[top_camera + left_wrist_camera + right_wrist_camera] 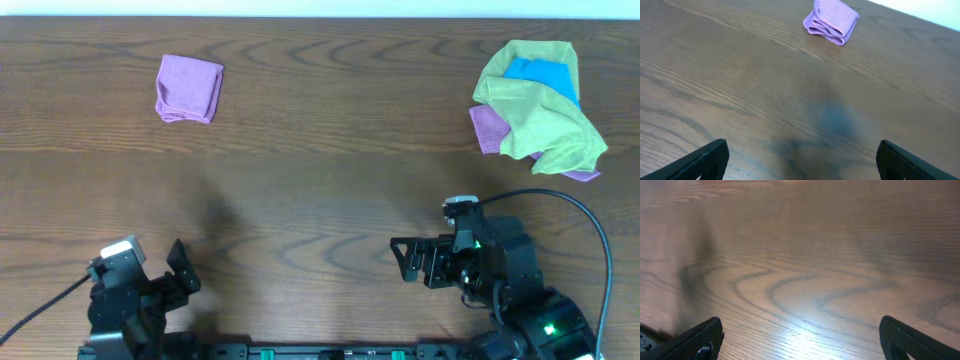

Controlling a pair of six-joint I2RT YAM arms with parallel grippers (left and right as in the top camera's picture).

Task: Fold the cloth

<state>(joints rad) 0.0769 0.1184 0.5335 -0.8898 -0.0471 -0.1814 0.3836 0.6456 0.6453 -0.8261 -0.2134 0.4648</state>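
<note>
Left gripper (183, 268) sits at the near left edge, fingers spread wide, holding nothing. Right gripper (403, 260) is near right, fingers also spread, holding nothing, pointing left over bare table (320, 170). Far left: folded purple cloth (189, 88), a neat small square lying flat. Far right: crumpled heap, green cloth (545, 118) on top, blue cloth (540, 72) peeking out at the far side, another purple cloth (487, 128) underneath.

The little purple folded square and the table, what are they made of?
The small purple folded cloth looks like soft fabric, maybe microfibre: matte, with rounded, floppy folds. The brown table looks like wood or wood-print laminate: wavy grain lines, with a faint glossy glare in the right wrist view.
</note>
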